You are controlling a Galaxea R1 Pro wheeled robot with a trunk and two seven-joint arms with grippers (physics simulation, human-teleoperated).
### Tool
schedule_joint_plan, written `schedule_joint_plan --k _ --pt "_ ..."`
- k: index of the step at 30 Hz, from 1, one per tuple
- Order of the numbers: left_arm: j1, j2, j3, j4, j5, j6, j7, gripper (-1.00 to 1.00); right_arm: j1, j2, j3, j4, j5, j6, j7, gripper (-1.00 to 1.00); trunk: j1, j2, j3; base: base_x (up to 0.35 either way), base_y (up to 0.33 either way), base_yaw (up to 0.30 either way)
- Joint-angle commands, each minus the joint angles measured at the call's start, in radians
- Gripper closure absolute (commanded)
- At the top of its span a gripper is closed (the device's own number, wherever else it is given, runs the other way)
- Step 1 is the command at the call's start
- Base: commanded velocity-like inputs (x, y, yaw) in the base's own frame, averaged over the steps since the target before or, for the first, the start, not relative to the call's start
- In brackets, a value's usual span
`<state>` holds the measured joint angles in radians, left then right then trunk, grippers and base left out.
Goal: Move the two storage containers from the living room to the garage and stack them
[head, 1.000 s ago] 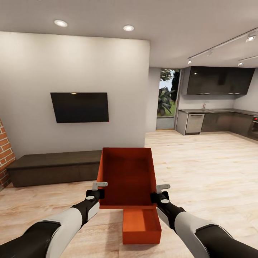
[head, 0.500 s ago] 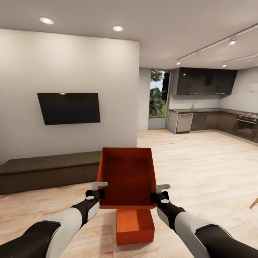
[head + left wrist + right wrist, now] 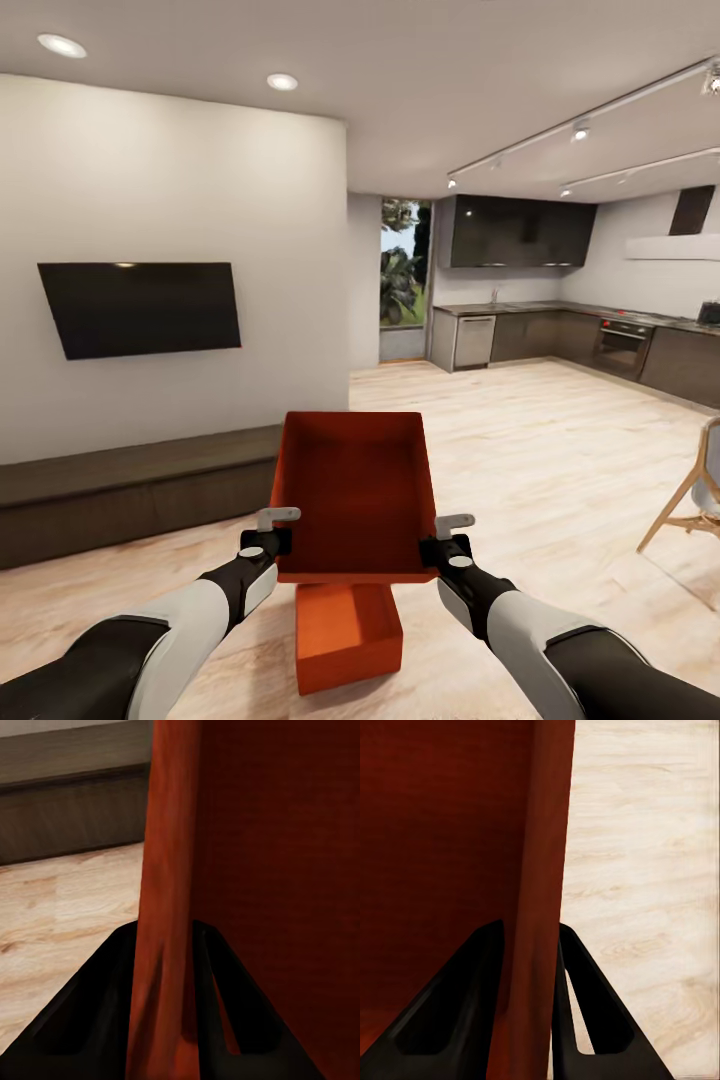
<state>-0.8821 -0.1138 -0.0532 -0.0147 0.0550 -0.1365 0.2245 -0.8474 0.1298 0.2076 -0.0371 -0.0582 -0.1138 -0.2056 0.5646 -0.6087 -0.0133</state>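
Note:
I hold one orange-red storage container (image 3: 355, 495) up in front of me, tilted so its open top faces me. My left gripper (image 3: 272, 535) is shut on its left wall (image 3: 169, 945) and my right gripper (image 3: 440, 540) is shut on its right wall (image 3: 540, 945), one dark finger on each side of the thin wall. The second storage container (image 3: 345, 635) lies on the pale wood-plank floor of the living room, just below the held one and between my forearms. Its far end is hidden behind the held container.
A long low dark cabinet (image 3: 130, 490) runs along the white wall at left under a black TV (image 3: 140, 305). A dark kitchen (image 3: 560, 335) lies at the back right. A wooden-legged chair (image 3: 695, 495) stands at the right edge. Open plank floor (image 3: 540, 470) stretches ahead and right.
The whole view has swung to the right: the TV and cabinet slid left, the brick fireplace left the picture, more kitchen and a chair appeared. Both grippers keep the same hold on the container.

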Motion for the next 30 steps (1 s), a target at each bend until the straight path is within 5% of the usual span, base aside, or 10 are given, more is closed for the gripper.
schedule_joint_plan --k 1,30 --pt "-0.001 -0.006 0.019 -0.002 0.002 -0.012 0.018 1.0 -0.001 0.004 -0.01 0.006 -0.026 -0.006 -0.008 1.0 0.0 -0.001 -0.001 0.0 0.0 -0.276" --pt "-0.001 -0.006 0.02 -0.002 0.002 -0.012 0.018 1.0 -0.001 0.004 -0.01 0.006 -0.026 -0.006 -0.007 1.0 0.0 -0.001 -0.001 0.0 0.0 -0.284"
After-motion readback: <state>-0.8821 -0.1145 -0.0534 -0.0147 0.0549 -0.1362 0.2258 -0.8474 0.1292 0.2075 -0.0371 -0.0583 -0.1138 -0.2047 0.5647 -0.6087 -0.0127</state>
